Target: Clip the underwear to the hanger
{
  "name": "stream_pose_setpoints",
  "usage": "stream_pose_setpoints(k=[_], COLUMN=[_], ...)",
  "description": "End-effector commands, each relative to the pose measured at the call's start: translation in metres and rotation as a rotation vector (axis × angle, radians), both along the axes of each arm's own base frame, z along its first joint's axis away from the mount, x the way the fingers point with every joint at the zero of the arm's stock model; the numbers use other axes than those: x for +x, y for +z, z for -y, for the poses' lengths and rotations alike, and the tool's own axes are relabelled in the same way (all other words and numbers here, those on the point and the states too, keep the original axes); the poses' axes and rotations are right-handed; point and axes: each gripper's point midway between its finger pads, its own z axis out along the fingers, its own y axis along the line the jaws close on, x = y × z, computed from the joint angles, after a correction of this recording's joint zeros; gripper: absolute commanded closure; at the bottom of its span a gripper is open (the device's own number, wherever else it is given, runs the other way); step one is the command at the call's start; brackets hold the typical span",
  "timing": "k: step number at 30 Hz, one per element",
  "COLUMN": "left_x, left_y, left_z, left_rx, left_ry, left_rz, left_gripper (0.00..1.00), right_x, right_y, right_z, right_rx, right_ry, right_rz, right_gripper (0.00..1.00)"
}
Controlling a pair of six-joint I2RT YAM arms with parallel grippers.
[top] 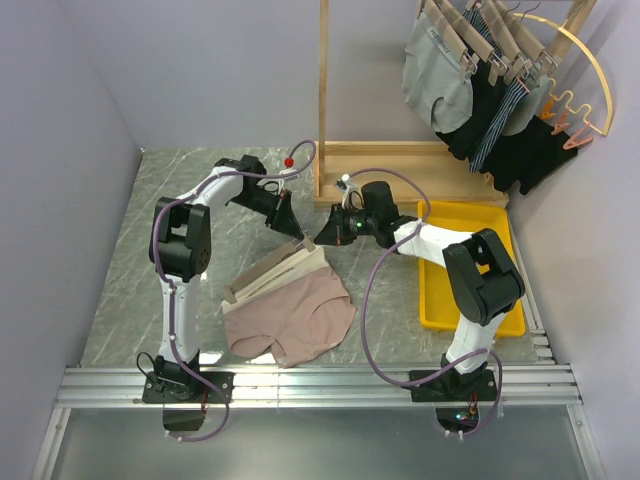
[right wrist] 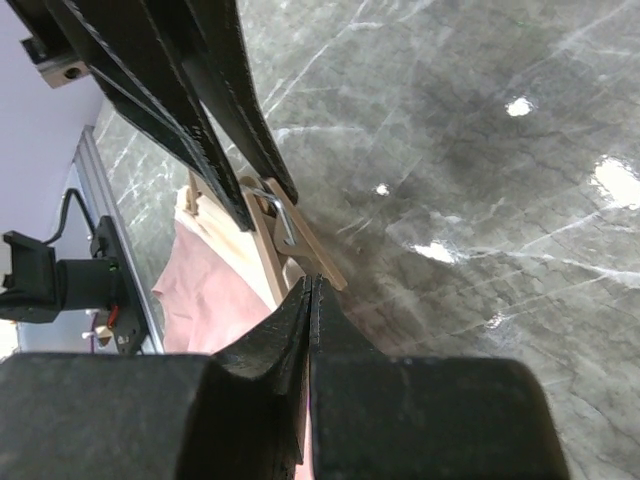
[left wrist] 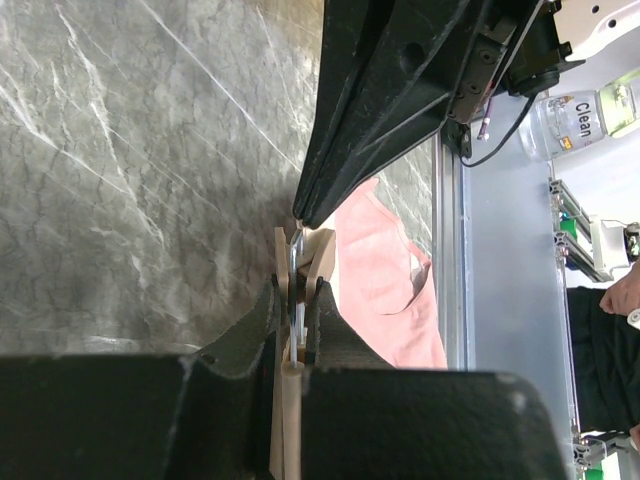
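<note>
The dusty-pink underwear is over the marble table, its cream waistband held up toward the back. The light-wood hanger lies along the waistband. My left gripper is shut on the hanger's right end clip, its fingertips squeezing the wooden halves. My right gripper faces it from the right, jaws pressed together at the waistband corner, just beside the clip. Pink fabric shows in the left wrist view and the right wrist view.
A yellow tray sits under the right arm. A wooden rack base and post stand behind the grippers. Grey, black and striped garments and a gold wire arch hang at the back right.
</note>
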Motion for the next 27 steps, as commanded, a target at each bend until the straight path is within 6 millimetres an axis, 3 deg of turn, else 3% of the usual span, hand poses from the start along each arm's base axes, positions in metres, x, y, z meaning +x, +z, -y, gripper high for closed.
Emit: stream_pose_setpoints(k=[1, 12, 18, 22, 27], left_x=[0.0019, 0.0028, 0.0028, 0.0033, 0.0056], left_y=[0.0044, 0.0026, 0.0026, 0.0019, 0.0036], left_z=[0.0031, 0.0042, 0.0039, 0.0039, 0.0036], left_rx=[-0.015, -0.008, -0.002, 0.000, 0.003], left_ry=[-0.017, -0.018, -0.013, -0.010, -0.005], left_rz=[0.027, 0.026, 0.019, 0.022, 0.028], left_gripper=[1.00, 1.00, 0.88, 0.73, 0.65], right_x=[0.0136, 0.0106, 0.0095, 0.0083, 0.0074], right_y=[0.0466, 0.0496, 0.0510, 0.0504, 0.0493], right_z=[-0.0076, -0.0102, -0.0117, -0.0114, -0.0102], right_rx=[0.077, 0.090, 0.097, 0.096, 0.093], right_ry=[0.008, 0.028, 0.037, 0.041, 0.043], right_rz=[0.127, 0.136, 0.136, 0.136, 0.137], right_gripper=[1.00, 1.00, 1.00, 1.00, 1.00])
